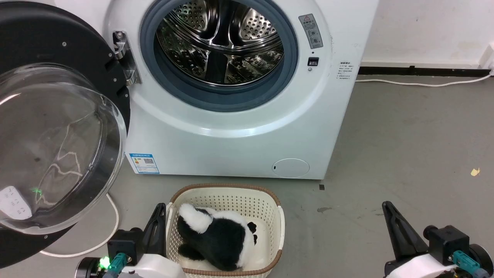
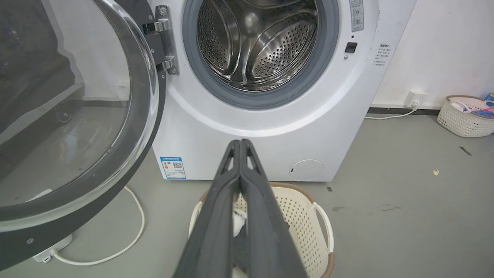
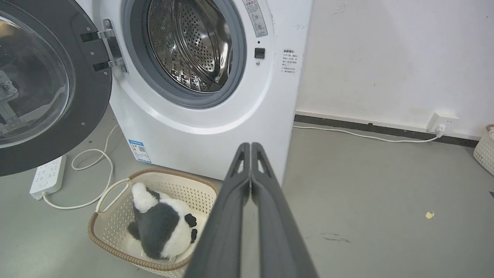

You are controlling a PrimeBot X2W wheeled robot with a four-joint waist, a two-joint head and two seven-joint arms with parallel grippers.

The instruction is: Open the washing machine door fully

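Grey floor: washing machine door open wide, fwd-left of closed jaws.

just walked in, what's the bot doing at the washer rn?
Nothing is being handled at this moment. The washing machine door stands wide open on its hinge at the machine's left, leaving the steel drum exposed, so the opening looks done or close to it. The left gripper and right gripper both have their fingers shut on nothing and sit low, clear of the door. A basket with a black-and-white plush toy sits on the floor in front of the machine.
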